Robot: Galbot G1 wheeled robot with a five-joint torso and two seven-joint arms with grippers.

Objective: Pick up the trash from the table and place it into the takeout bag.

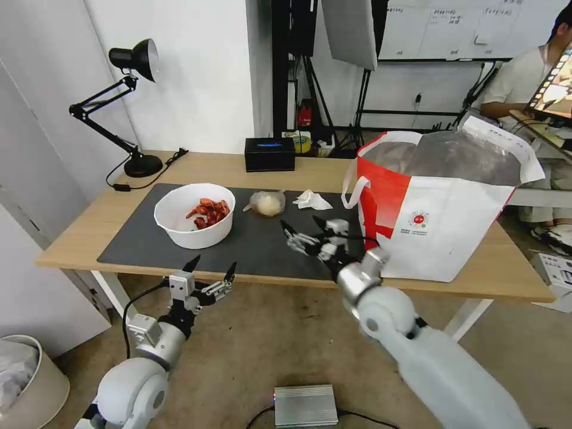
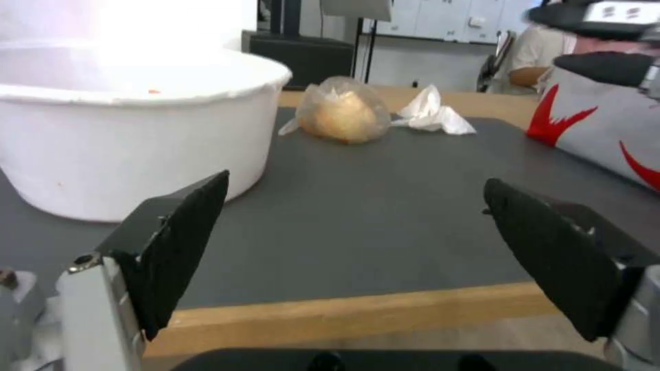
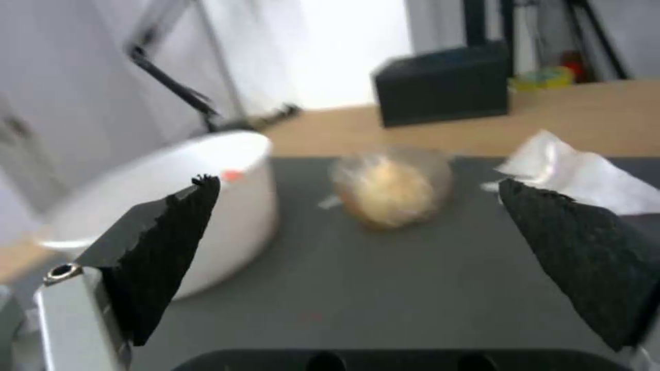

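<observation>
On the dark mat of the table (image 1: 77,238) lies the trash: a white bowl (image 1: 179,229) (image 2: 103,154) (image 3: 172,206) with red crayfish shells (image 1: 208,213), a small clear bag with a whitish lump (image 1: 266,204) (image 2: 342,111) (image 3: 392,190), and a crumpled white tissue (image 1: 311,201) (image 2: 433,113) (image 3: 584,175). The white-and-red takeout bag (image 1: 435,208) (image 2: 605,134) stands open at the right. My right gripper (image 1: 304,229) is open above the mat, short of the small bag. Off the table's front edge, below the bowl, my left gripper (image 1: 213,271) is open and holds nothing.
A black tissue box (image 1: 269,154) (image 3: 443,85) sits at the table's back edge, and a black desk lamp (image 1: 128,107) stands at the back left. A silver box (image 1: 305,405) lies on the floor in front. A person sits behind the bag.
</observation>
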